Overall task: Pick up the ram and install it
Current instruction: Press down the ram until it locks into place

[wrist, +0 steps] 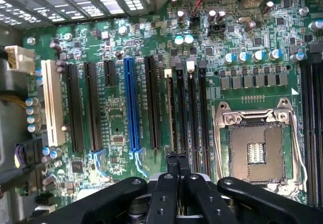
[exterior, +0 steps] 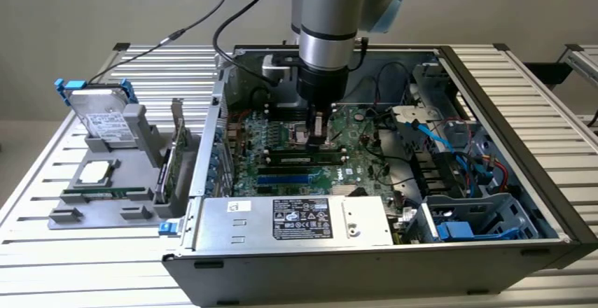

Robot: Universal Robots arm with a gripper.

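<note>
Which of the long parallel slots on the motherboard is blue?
Just one: the blue slot, with black slots on both sides. The one other slot not black is the white slot at the row's end.

- The scene is being carried by a ribbed, silver metal tabletop [exterior: 84, 259] made of parallel slats.
- An open computer case [exterior: 374, 252] is being supported directly on the tabletop, toward the exterior view's right.
- A grey holder tray [exterior: 103, 206] is being borne on the tabletop at the exterior view's left, just beside the case.
- A black cable [exterior: 140, 52] is being trailed across the far slats.
</note>
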